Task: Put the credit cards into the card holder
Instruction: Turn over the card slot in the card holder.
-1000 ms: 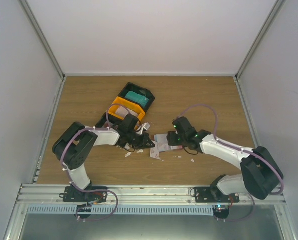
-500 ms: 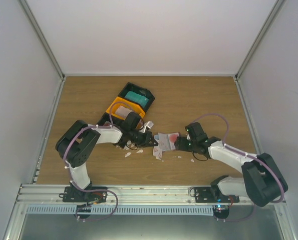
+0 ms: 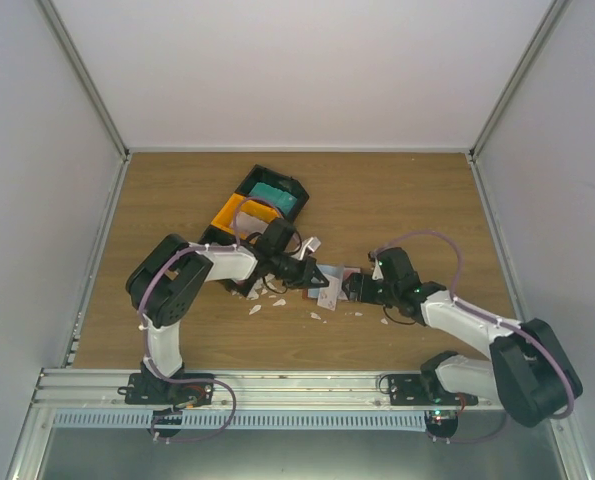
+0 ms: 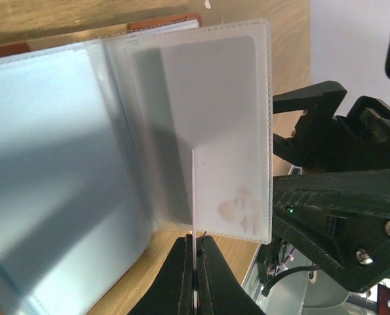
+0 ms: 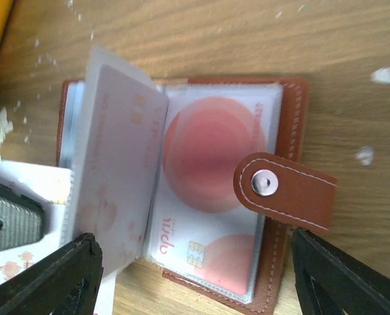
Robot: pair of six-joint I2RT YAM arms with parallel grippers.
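The brown card holder [image 5: 283, 262] lies open on the table between both grippers, also in the top view [image 3: 333, 282]. A red-and-white card [image 5: 208, 164] sits in its clear sleeve, under the snap strap [image 5: 283, 189]. A clear sleeve page [image 4: 214, 118] stands up, with a whitish card inside. My left gripper [image 4: 195, 244] is shut on a thin whitish card [image 4: 194, 190], seen edge-on just short of the standing page. My right gripper [image 5: 198, 279] is wide open, its jaws on either side of the holder's near edge. A teal card [image 3: 274, 196] lies in the tray.
The black-and-orange tray [image 3: 239, 212] stands behind the left arm. White scraps [image 3: 259, 296] are scattered on the wood around the holder, one also in the right wrist view [image 5: 383, 75]. The two grippers [image 3: 317, 272] [image 3: 355, 290] are very close together.
My left gripper has moved right, up to the holder, with the card. My right gripper has opened wider. The holder's sleeve pages now stand open.
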